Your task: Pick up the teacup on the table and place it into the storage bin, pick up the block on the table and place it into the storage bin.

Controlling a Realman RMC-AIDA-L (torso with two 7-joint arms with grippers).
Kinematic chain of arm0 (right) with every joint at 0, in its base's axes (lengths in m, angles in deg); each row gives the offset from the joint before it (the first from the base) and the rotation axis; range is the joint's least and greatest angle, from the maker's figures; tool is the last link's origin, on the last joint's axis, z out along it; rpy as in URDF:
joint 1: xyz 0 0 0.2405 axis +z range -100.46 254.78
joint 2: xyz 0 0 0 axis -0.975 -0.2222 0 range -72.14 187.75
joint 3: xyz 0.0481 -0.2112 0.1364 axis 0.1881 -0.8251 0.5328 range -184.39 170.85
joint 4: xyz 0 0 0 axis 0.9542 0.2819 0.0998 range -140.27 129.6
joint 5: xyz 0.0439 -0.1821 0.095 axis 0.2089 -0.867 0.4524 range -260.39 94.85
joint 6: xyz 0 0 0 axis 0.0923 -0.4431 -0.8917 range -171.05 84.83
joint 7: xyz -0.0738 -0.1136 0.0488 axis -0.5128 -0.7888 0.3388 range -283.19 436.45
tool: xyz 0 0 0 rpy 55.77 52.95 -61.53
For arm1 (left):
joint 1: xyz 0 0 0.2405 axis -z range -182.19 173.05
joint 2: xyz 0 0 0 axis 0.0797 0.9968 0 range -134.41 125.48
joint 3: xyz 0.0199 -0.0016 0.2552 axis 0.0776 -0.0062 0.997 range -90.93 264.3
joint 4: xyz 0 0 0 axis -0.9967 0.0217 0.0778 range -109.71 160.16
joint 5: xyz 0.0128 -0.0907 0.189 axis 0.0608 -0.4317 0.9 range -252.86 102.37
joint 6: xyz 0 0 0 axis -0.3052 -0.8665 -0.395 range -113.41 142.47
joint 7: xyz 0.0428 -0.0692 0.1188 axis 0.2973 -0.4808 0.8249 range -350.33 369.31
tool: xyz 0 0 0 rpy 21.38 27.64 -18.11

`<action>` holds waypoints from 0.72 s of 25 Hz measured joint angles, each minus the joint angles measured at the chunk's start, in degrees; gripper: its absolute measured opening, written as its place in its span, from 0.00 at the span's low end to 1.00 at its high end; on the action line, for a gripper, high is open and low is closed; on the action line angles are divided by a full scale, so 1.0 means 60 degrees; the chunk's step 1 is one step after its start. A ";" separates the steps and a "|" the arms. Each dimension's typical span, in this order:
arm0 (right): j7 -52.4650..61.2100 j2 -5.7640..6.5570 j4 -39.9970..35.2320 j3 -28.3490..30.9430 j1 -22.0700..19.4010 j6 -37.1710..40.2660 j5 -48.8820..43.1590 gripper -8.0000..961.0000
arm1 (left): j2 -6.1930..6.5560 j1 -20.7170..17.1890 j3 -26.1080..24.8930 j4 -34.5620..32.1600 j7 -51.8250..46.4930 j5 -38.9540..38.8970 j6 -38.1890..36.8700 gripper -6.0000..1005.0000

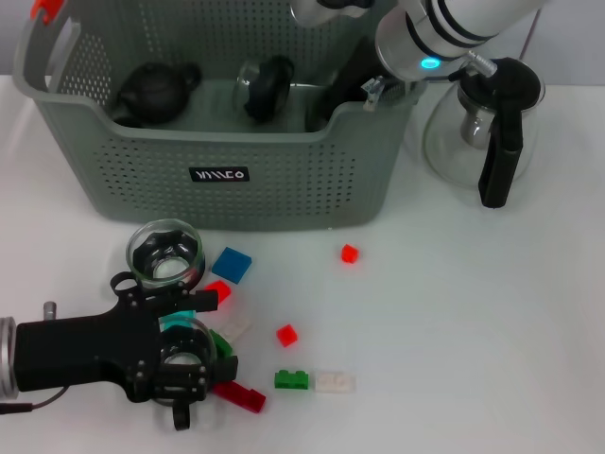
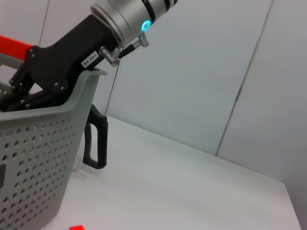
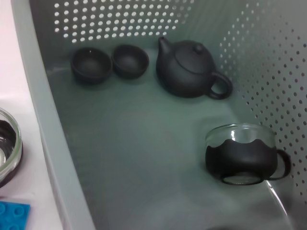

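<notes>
We see the left gripper (image 1: 180, 374) low over the white table (image 1: 454, 322), its black fingers closed around a glass teacup with a black sleeve (image 1: 182, 342); the rim is partly hidden by the claw, so contact is hard to confirm fully. A second glass teacup with black sleeve (image 1: 166, 253) stands just beyond it, untouched. Loose blocks lie near: a blue square plate (image 1: 232, 264), small red cubes (image 1: 286, 334), a green brick (image 1: 291, 379), a clear brick (image 1: 334, 382), a red bar (image 1: 239, 394) partly under the gripper. The right arm reaches into the grey-green perforated storage bin (image 1: 227, 189); the right gripper (image 1: 345, 90) is mostly hidden by the bin wall, so we cannot tell its finger state. Inside the bin: a dark clay teapot (image 3: 189, 69), two small dark cups (image 3: 110, 62), one glass teacup on its side (image 3: 242, 153). A glass carafe with black handle (image 1: 482, 132) stands beside the bin.
</notes>
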 joint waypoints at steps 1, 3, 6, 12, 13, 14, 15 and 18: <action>0.0000 -0.0001 -0.0073 -0.0001 -0.0008 0.0039 0.0000 0.15 | 0.0000 -0.0001 -0.0001 0.0000 0.0000 0.0000 0.0000 0.86; 0.0000 -0.0002 -0.0174 0.0020 -0.0012 0.0058 0.0012 0.18 | 0.0000 -0.0018 -0.0016 0.0000 0.0000 0.0000 -0.0002 0.86; -0.0001 -0.0002 -0.0267 0.0062 -0.0014 0.0063 0.0033 0.22 | 0.0000 -0.0047 -0.0039 -0.0001 0.0000 0.0000 -0.0013 0.86; -0.0001 0.0002 -0.0434 0.0113 -0.0047 -0.0015 0.0046 0.34 | 0.0000 -0.0071 -0.0070 -0.0001 0.0000 -0.0011 -0.0022 0.86; -0.0001 0.0007 -0.0511 0.0155 -0.0073 -0.0039 0.0053 0.36 | 0.0000 -0.0075 -0.0073 -0.0001 0.0000 -0.0021 -0.0022 0.86; 0.0000 0.0008 -0.0619 0.0211 -0.0117 -0.0044 0.0062 0.39 | 0.0001 -0.0078 -0.0074 -0.0001 0.0000 -0.0031 -0.0023 0.86; 0.0000 0.0008 -0.0773 0.0280 -0.0188 -0.0045 0.0070 0.42 | 0.0005 -0.0078 -0.0074 -0.0001 0.0000 -0.0041 -0.0024 0.86; 0.0002 -0.0011 -0.1663 0.0542 -0.0590 -0.0015 0.0216 0.51 | 0.0038 -0.0082 -0.0073 0.0003 -0.0007 -0.0061 -0.0028 0.86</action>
